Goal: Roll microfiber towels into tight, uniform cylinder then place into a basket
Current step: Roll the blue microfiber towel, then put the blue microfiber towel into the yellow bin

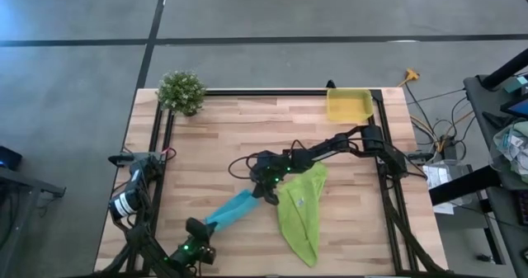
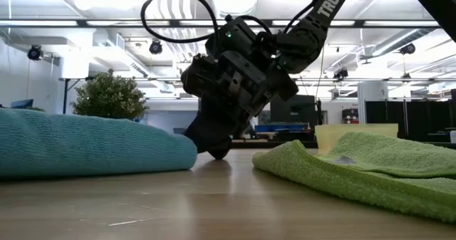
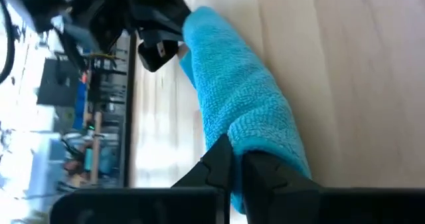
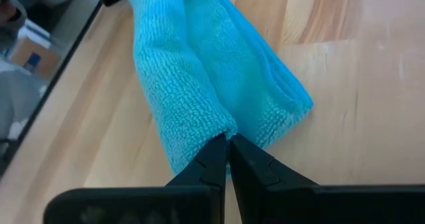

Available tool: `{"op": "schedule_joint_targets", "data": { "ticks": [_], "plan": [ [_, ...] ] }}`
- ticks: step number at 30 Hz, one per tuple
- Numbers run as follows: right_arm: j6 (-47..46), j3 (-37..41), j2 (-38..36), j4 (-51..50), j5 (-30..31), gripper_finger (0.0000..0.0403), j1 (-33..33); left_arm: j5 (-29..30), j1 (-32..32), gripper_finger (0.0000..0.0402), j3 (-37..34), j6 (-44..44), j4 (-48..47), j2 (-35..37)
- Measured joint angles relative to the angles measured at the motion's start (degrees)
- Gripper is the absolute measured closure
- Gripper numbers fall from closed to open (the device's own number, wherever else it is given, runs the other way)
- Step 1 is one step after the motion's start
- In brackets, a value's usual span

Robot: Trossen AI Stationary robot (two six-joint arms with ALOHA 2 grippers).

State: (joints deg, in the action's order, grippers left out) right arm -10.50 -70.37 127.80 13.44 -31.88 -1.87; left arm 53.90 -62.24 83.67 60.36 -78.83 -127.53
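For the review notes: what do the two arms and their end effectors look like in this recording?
Both arms are dark, near black, built of slim jointed links. The right arm carries white lettering along one link and a looping black cable over its wrist, where a small green light glows. The left arm has a white band near its base. The right end effector and the left end effector both have flat, wedge-shaped black fingers.

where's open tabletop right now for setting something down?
Free: the wide bare stretch between the potted plant and the basket, and the left-middle wood below the plant. Crowded: front centre, where the blue towel lies with the left gripper and right gripper each shut on an end, and the green towel beside it.
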Motion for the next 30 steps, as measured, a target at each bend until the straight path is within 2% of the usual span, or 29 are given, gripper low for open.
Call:
{"op": "schedule_joint_targets", "data": {
  "ticks": [11, 16, 21, 27, 30],
  "plan": [
    [4.95, 0.48, -4.29, -8.63, 0.04, 0.039, -0.11, 2.79, -0.48, 0.0401, -0.93, 18.09, 7.93, -0.04],
    [7.59, 0.44, -4.52, -10.13, 0.01, 0.039, 0.0, 6.88, -0.5, 0.0401, -4.05, 20.17, 17.51, 0.13],
    [10.85, 0.44, -5.22, -10.73, 0.46, 0.039, 0.0, 7.68, -1.45, 0.0401, -7.57, 29.44, 19.35, 0.18],
    [18.96, 0.57, -8.97, -13.85, 5.97, 0.039, 0.0, 11.56, -4.47, 0.0401, -11.87, 45.74, 18.75, -0.06],
    [22.3, 0.55, -11.04, -16.31, 8.69, 0.039, 0.07, 10.97, -5.15, 0.0402, -13.35, 49.61, 20.57, 0.03]
  ]
}}
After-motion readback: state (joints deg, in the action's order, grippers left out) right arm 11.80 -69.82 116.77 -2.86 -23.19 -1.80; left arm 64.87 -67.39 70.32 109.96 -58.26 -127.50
